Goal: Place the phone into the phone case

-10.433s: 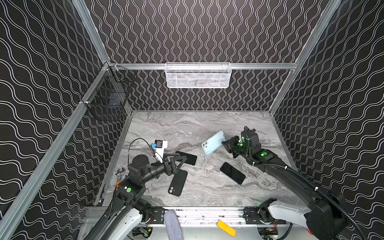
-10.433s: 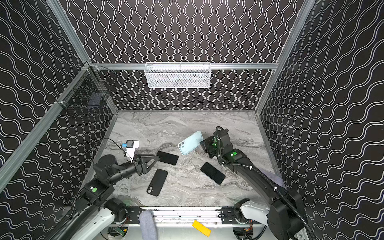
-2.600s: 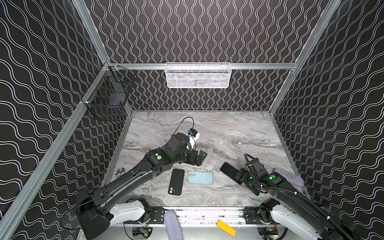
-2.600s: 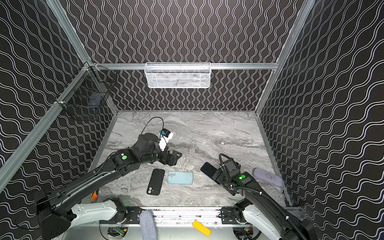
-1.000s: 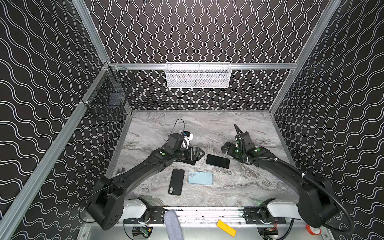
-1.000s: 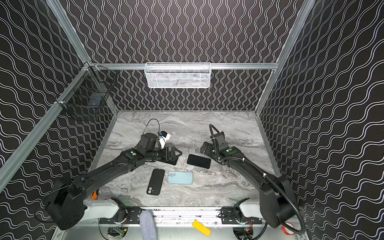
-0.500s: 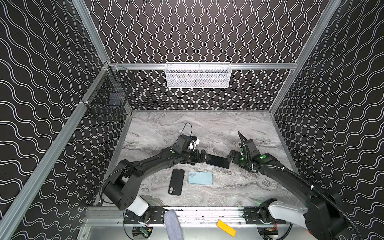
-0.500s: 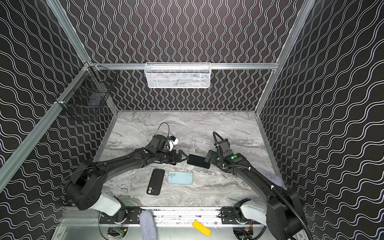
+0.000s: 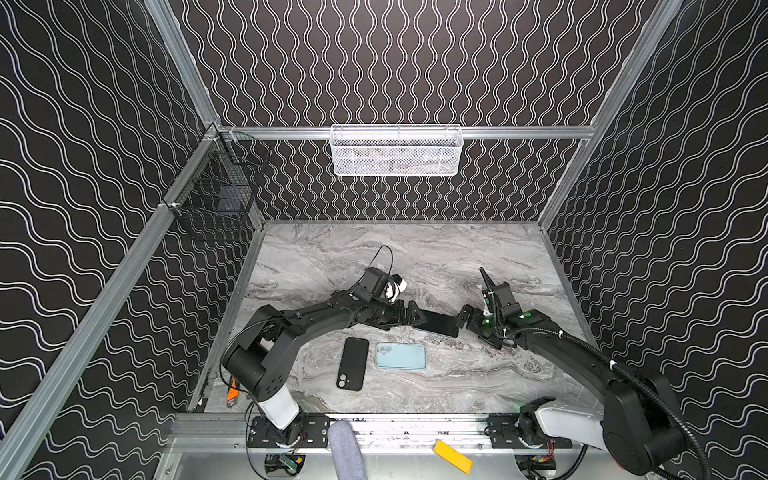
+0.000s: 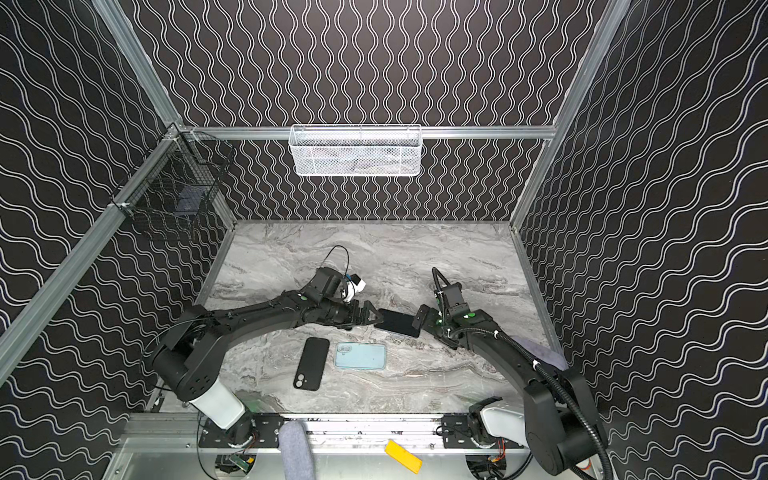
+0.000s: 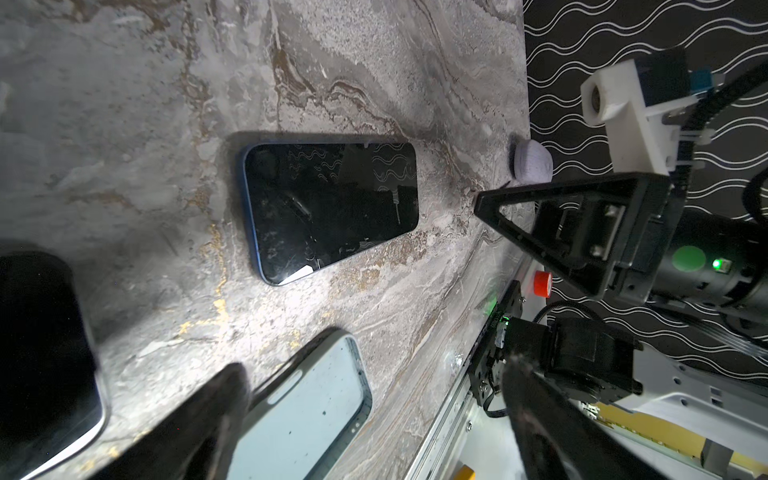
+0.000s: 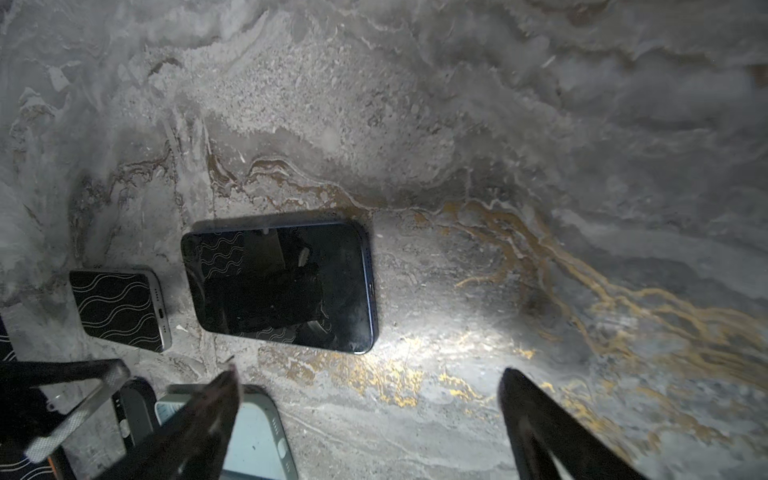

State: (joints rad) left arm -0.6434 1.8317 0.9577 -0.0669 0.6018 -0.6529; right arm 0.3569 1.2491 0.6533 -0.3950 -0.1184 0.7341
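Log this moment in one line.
left gripper: open | right gripper: open | phone: flat on table between them, unheld | blue case: empty

Marble tabletop (image 9: 415, 257): grey and veined.
White mesh basket (image 9: 396, 151): hung above the tabletop's far edge.
Black wire basket (image 9: 216, 203): above the tabletop's far left corner.
Yellow block (image 9: 453, 456): beyond the tabletop's near edge.
Lilac cloth (image 11: 532, 163): at the tabletop's right edge.

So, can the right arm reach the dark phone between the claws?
Probably yes: the phone lies flat, uncovered, right before the open right gripper; the left gripper crowds its other end.
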